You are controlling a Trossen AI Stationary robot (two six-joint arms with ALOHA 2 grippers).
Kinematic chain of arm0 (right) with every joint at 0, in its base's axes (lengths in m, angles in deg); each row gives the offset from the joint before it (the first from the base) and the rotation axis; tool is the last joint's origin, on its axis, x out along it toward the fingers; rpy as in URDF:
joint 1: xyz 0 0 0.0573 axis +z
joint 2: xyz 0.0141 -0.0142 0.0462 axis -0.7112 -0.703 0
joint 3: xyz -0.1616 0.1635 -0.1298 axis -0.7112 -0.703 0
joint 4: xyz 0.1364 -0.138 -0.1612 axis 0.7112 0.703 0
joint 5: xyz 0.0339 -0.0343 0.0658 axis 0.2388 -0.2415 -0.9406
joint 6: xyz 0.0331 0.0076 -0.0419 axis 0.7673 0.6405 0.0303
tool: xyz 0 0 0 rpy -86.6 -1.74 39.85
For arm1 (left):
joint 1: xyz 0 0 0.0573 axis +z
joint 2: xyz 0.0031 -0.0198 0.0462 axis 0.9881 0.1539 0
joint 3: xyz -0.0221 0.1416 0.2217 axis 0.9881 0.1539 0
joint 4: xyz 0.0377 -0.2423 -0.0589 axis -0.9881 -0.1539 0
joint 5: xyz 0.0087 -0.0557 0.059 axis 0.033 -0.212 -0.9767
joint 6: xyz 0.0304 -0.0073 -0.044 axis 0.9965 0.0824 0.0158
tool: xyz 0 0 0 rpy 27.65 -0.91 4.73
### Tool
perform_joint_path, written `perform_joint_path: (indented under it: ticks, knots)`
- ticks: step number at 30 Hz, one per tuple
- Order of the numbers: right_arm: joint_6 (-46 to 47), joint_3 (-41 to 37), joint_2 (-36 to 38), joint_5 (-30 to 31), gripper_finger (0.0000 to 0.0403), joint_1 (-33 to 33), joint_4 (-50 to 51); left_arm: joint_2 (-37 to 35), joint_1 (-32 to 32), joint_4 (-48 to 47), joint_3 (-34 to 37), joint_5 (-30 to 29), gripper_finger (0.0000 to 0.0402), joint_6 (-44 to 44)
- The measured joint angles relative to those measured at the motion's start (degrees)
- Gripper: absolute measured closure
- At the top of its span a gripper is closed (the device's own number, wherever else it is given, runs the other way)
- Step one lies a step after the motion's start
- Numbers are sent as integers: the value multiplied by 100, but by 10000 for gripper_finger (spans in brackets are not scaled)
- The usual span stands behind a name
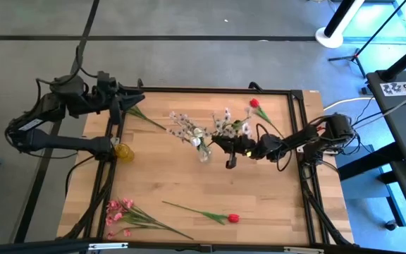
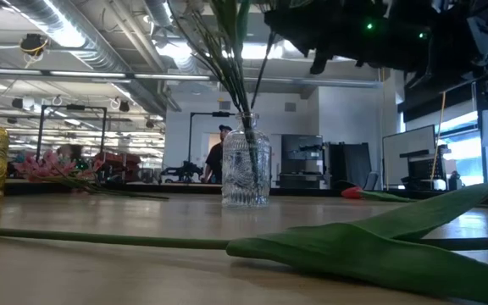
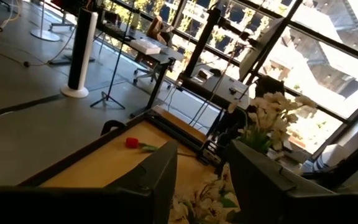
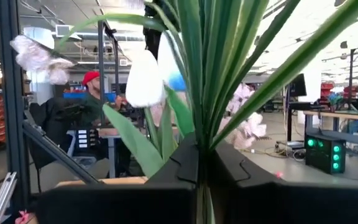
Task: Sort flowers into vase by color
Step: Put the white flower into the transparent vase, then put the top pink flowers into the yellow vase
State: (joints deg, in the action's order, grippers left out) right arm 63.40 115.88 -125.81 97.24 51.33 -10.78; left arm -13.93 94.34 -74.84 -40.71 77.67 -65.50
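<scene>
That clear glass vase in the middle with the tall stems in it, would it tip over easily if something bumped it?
Probably fairly easily. The clear vase is narrow, and the white flowers fan out far beyond its rim, so it looks top-heavy. The right gripper is shut on a stem right beside it; a sideways tug there could likely rock it. Being glass, it may break if it falls.

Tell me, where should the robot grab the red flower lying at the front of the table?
Probably on the bare green stem of the red flower, between its leaves and the far tip. It lies flat with open wood around it, so a gripper could come straight down, fingers either side of the thin stem, sparing the bud.
</scene>
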Motion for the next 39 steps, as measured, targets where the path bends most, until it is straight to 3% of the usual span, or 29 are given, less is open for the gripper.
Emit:
perform_joint_path:
  ticks: [9, 24, 32, 39]
  knots:
    - [-129, 67, -183, 73, 389, 0, 180, 301, 2, 0, 0, -17, 261, 6]
    - [16, 67, -183, 510, 364, -2, 2017, 333, 2, 4, 0, -343, 261, 108]
    - [-104, 69, -130, 516, 275, -2, 2312, 351, 2, -9, 0, -487, 261, 168]
    - [30, 67, 481, 514, 192, 0, 3196, 368, 0, -329, 0, -248, 261, 172]
